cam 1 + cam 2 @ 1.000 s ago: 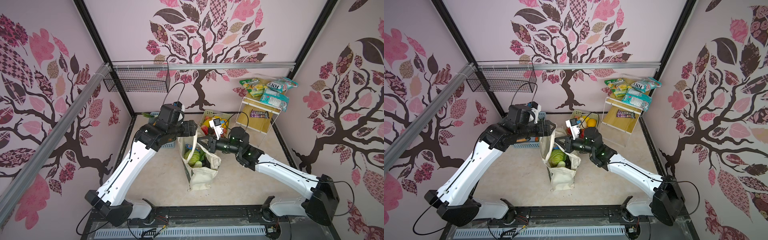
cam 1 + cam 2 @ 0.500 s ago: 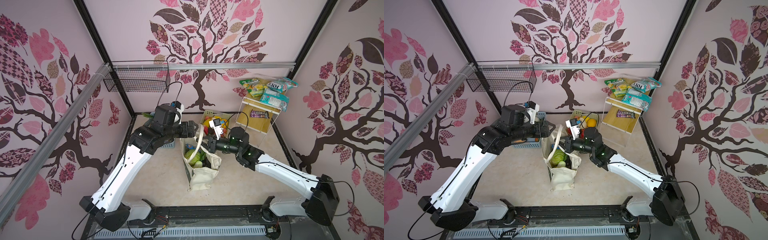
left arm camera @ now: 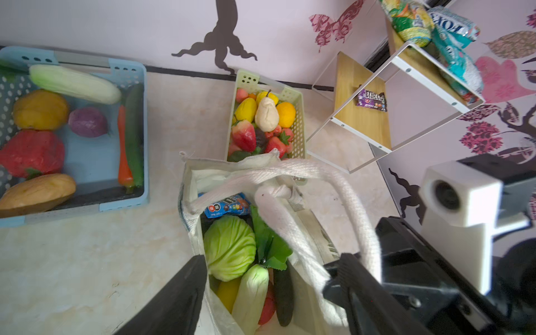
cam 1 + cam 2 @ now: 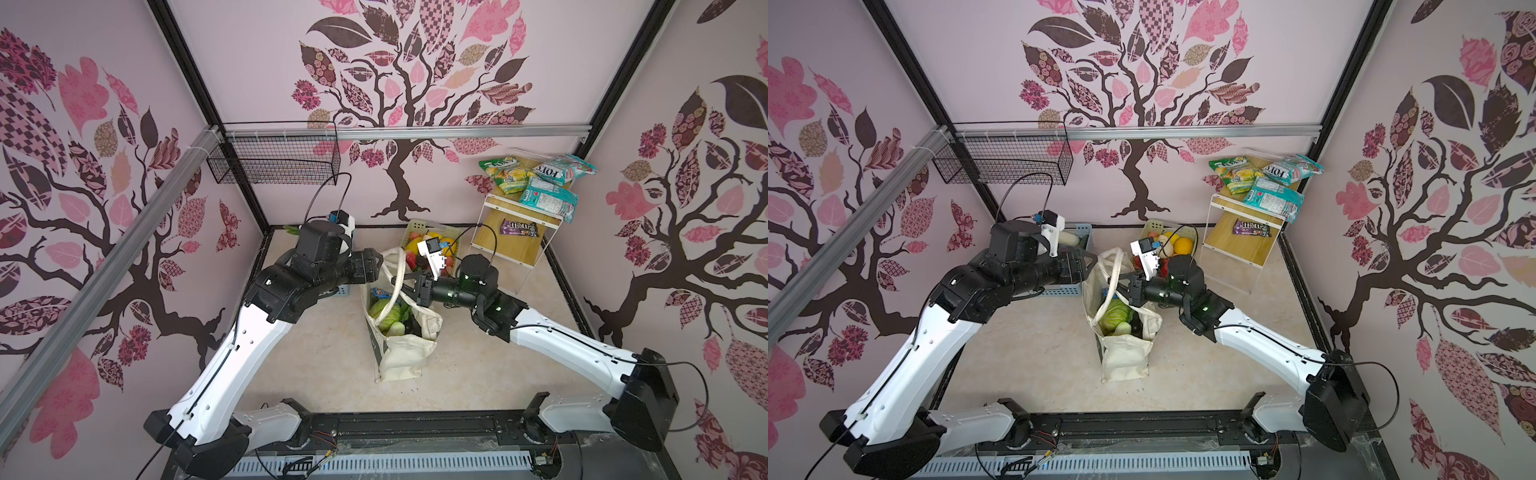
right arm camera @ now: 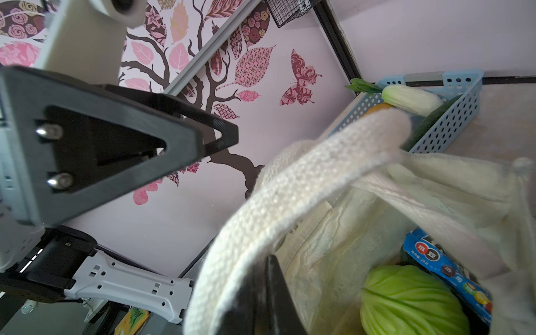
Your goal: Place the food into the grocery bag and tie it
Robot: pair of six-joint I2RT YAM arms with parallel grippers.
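Mid-frame, your right gripper [image 4: 409, 289] has its jaws shut and poked through the rope handle [image 4: 397, 270] of the grocery bag [image 4: 401, 357]; your left gripper [image 4: 377, 266], just left, has its jaws apart.

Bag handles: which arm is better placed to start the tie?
Left, probably. The left pincer is open and empty beside the bag's mouth, close to the handle; the right pincer is shut and reaches through that handle's loop, not gripping it.

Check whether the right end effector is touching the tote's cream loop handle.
Touching. The right wrist view shows the right end effector shut and through the cream loop handle, the webbing lying across the outside of its dark fingers.
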